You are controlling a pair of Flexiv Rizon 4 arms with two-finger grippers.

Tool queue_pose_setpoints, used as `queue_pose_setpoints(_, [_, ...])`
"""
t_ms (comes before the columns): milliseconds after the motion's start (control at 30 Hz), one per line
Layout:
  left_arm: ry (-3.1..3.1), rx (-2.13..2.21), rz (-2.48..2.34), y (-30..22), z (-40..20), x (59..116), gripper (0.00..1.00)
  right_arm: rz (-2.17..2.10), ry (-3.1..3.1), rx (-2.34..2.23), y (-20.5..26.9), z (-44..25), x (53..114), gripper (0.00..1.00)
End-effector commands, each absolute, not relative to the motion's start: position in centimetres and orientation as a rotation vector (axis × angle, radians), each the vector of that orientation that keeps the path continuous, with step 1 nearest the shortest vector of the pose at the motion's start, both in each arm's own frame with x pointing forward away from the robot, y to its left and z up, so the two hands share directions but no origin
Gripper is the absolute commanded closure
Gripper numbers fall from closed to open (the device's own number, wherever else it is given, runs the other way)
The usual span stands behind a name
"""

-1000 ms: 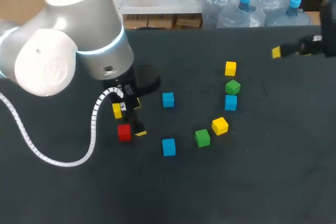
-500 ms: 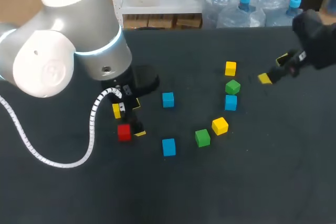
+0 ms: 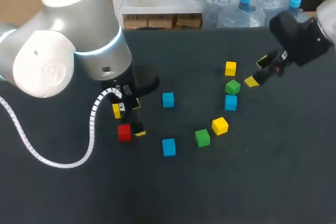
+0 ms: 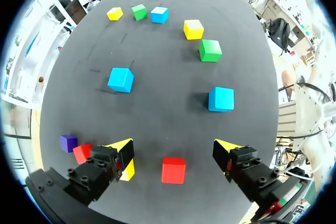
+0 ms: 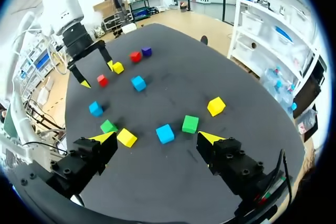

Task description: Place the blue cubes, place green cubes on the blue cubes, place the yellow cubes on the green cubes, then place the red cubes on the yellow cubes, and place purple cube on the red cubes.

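Observation:
My left gripper (image 4: pixel 174 148) stands open with a red cube (image 4: pixel 173 170) on the table between its fingers, touching neither. A yellow cube (image 4: pixel 127 171) lies beside one finger. Behind that finger lie another red cube (image 4: pixel 81 153) and the purple cube (image 4: pixel 68 142). In the head view the left gripper (image 3: pixel 128 121) is over the red cube (image 3: pixel 124 132). My right gripper (image 3: pixel 257 72) hangs open and empty above the table, just right of a green cube (image 3: pixel 233 86) and a blue cube (image 3: pixel 230 102). That blue cube (image 5: pixel 165 134) shows between its fingers, well below.
Across the black table (image 3: pixel 273 171) lie two more blue cubes (image 3: pixel 168 99) (image 3: pixel 168 147), a green cube (image 3: pixel 202 137) and two yellow cubes (image 3: pixel 230 68) (image 3: pixel 220 125). My bulky left arm (image 3: pixel 68 40) covers the table's left rear in the head view.
My right arm has come in from the far right edge towards the green and blue cubes, fingers still open. The left arm and all cubes have stayed put.

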State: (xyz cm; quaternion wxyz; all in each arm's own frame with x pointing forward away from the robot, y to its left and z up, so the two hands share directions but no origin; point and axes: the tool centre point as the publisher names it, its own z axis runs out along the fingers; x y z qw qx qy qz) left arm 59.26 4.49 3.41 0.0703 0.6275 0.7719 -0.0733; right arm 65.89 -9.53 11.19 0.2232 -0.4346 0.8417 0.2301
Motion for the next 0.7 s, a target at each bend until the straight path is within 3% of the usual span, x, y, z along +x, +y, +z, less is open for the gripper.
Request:
queue_pose_setpoints(33, [2.318,1.889,-0.225,4.6,3.4,59.2,0.0,0.726,2.329,-1.189,-9.5,10.5,67.0,0.0])
queue_pose_setpoints(700, [2.086,1.869,-0.361,6.7,5.8,64.9,0.0,0.726,2.329,-1.189,-9.5,10.5,67.0,0.0])
